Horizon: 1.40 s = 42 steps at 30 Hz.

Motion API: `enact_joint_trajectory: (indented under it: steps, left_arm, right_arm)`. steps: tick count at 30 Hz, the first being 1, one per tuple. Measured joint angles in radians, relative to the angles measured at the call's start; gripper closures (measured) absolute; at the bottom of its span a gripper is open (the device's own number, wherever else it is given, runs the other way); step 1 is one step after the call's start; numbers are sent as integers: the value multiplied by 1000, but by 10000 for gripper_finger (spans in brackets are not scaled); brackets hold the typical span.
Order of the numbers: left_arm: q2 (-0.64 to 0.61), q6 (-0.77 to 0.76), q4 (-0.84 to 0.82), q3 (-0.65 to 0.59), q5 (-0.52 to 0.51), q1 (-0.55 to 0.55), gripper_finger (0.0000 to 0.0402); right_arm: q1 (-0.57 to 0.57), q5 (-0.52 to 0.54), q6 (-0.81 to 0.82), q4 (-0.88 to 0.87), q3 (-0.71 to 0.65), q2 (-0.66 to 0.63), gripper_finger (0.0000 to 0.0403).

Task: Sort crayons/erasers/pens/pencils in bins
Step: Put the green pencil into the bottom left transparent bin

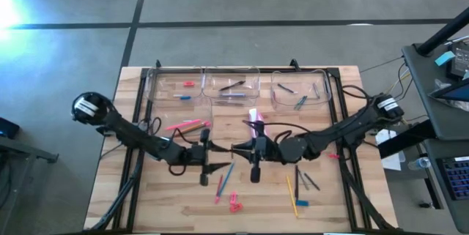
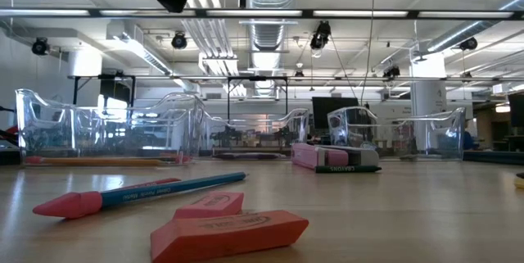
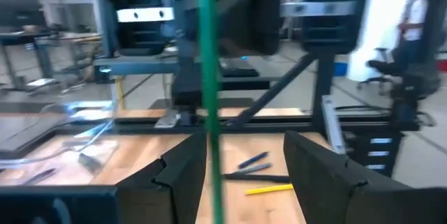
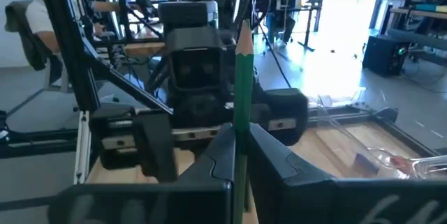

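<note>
The green pencil (image 4: 244, 77) stood upright above mid-table, tip up, pinched by the right gripper's (image 4: 241, 155) closed fingers. The left gripper (image 3: 241, 172) faced it, fingers spread around the pencil without touching. At the far edge, the bins (image 1: 234, 88) held a few pens and an eraser (image 1: 188, 83).

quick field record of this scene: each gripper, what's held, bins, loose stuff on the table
right gripper: shut on green pencil, mid-table
left gripper: open, facing the right one; green pencil passes between its fingers, no grip
bins: clear tubs along the table's far edge, a few items inside
erasers: two pink blocks at the near edge
other loose items: blue pencil beside the erasers
</note>
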Motion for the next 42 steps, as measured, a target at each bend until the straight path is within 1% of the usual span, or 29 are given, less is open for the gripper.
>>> enact_joint_trajectory:
  steps: [6, 9, 11, 12, 16, 17, 20, 23, 27, 30, 32, 34, 36, 38, 40, 42]
  left_arm:
    - [41, -3, 1, 21, -25, 16, 224]
    - [45, -3, -1, 29, -29, 15, 237]
    - [45, -3, 2, 31, -29, 15, 263]
    - [45, -3, 1, 31, -30, 15, 281]
    - [44, -3, 0, 30, -29, 13, 376]
    - [44, -5, 0, 30, -29, 13, 386]
    - [43, -4, -2, 29, -29, 12, 387]
    - [25, -1, -30, 29, -29, 13, 388]
    - [-54, -2, -138, 29, -45, 12, 389]
    - [-152, -2, -299, 28, -52, 13, 389]
    - [-241, -1, -457, 30, -69, 14, 389]
    - [-342, -2, -652, 33, -114, 17, 389]
    - [-442, -28, -897, 36, -189, 27, 389]
    - [-542, -115, -1165, 36, -251, 44, 390]
    - [-628, -227, -1409, 37, -264, 79, 390]
    - [-693, -328, -1602, 33, -266, 123, 390]
  right_arm:
    - [1, -30, 0, 10, 24, 17, 390]
    - [1, -46, 0, 10, 40, 22, 390]
    - [1, -48, 0, 10, 44, 23, 390]
    - [1, -47, -1, 9, 44, 23, 390]
    - [0, -44, -7, 9, 43, 23, 390]
    - [0, -44, -11, 8, 43, 23, 390]
    - [1, -46, -9, 2, 43, 23, 385]
    - [6, -49, -8, 0, 43, 22, 354]
    - [24, -55, -6, -49, 45, 2, 283]
    - [40, -55, 23, -153, 71, -17, 231]
    - [49, -53, 78, -256, 93, -31, 206]
    - [61, -51, 150, -357, 115, -40, 189]
    - [77, -48, 213, -450, 127, -40, 182]
    - [94, -45, 259, -508, 128, -38, 180]
    - [106, -46, 281, -528, 125, -33, 182]
    - [111, -43, 290, -531, 122, -29, 186]
